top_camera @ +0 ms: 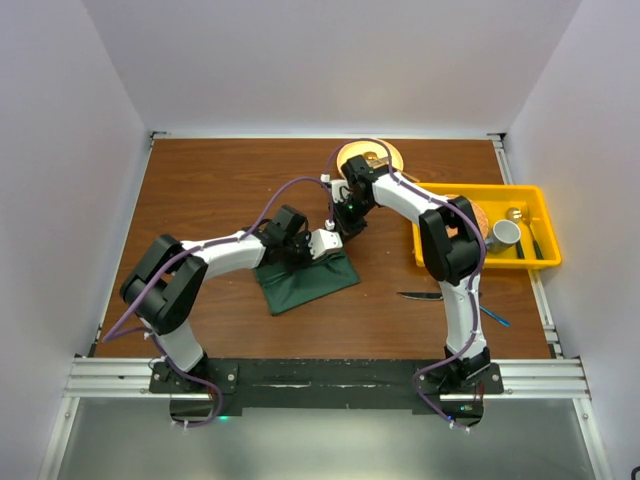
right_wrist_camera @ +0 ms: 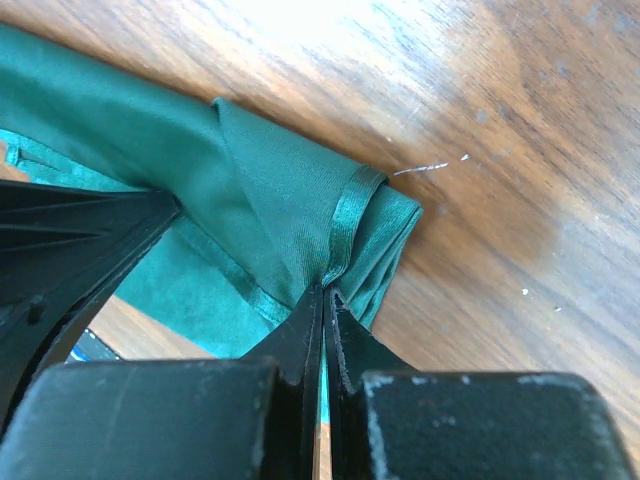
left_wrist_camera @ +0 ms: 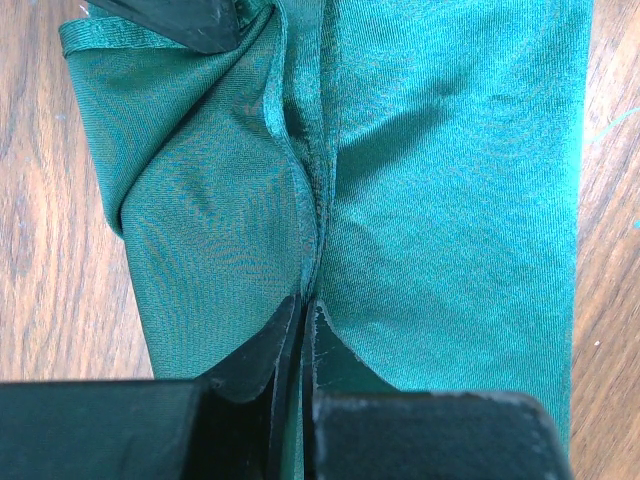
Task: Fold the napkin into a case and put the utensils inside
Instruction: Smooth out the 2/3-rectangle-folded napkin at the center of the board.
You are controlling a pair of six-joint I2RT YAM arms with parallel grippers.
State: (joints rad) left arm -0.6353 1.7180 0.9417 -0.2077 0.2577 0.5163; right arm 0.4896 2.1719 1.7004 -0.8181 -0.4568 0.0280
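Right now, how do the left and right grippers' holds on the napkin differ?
The left gripper pinches a raised ridge in the middle of the napkin; the right gripper pinches a folded corner at its hem. The left gripper comes in from the left, the right gripper from the right. Both are shut on the napkin, close together.

Bare tabletop (top_camera: 210,190) lying open left of napkin (top_camera: 300,288); yellow bin (top_camera: 530,263) and knife (top_camera: 420,296) crowding the right side.
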